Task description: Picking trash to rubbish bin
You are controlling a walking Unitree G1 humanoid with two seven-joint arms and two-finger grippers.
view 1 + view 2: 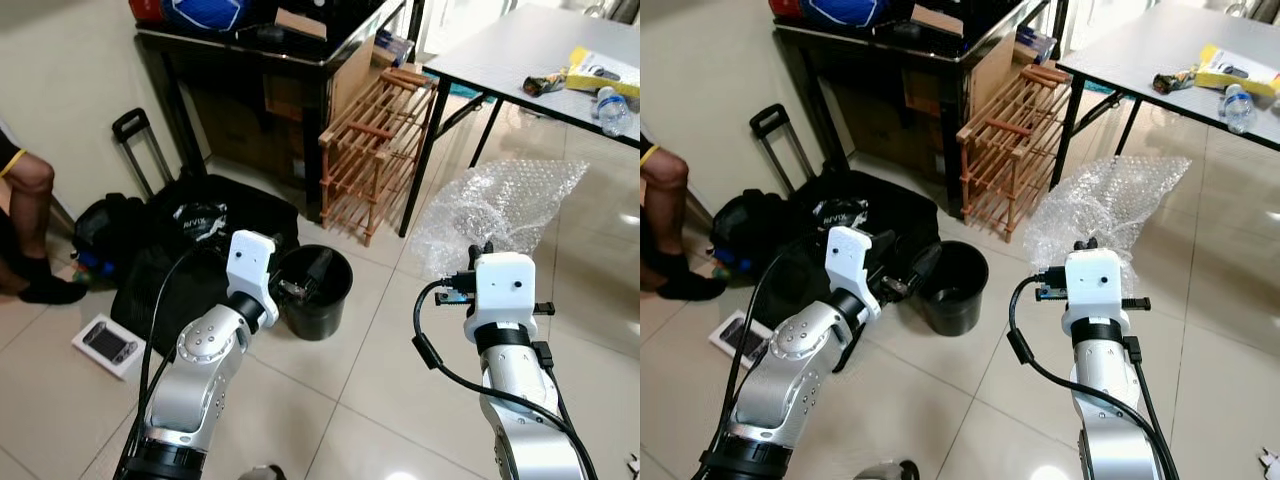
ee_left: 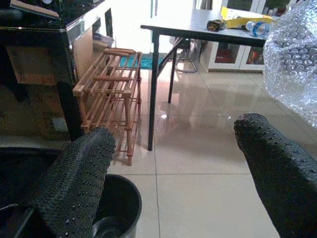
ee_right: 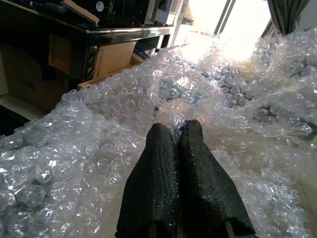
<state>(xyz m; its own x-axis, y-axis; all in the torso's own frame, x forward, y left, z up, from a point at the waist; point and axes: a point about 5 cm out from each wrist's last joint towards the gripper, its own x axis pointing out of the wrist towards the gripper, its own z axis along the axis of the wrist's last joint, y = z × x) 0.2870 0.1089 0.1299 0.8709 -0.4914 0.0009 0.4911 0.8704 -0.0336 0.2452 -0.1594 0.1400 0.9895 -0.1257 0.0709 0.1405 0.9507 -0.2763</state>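
A big sheet of clear bubble wrap (image 1: 505, 200) hangs off the floor in front of my right arm. My right gripper (image 3: 177, 131) is shut on it, with both fingers pressed together into the plastic (image 3: 114, 119). A round black rubbish bin (image 1: 315, 290) stands on the tiled floor just right of my left arm, with nothing to be seen inside. My left gripper (image 2: 173, 134) is open and holds nothing. It hovers over the near left rim of the bin (image 2: 116, 208).
A wooden rack (image 1: 375, 150) leans behind the bin beside a black desk (image 1: 250, 50). A grey table (image 1: 520, 50) at the right carries a bottle (image 1: 612, 108) and a yellow box (image 1: 600, 70). Black bags (image 1: 190, 230), a handheld device (image 1: 108, 343) and a person's leg (image 1: 25, 200) are at the left.
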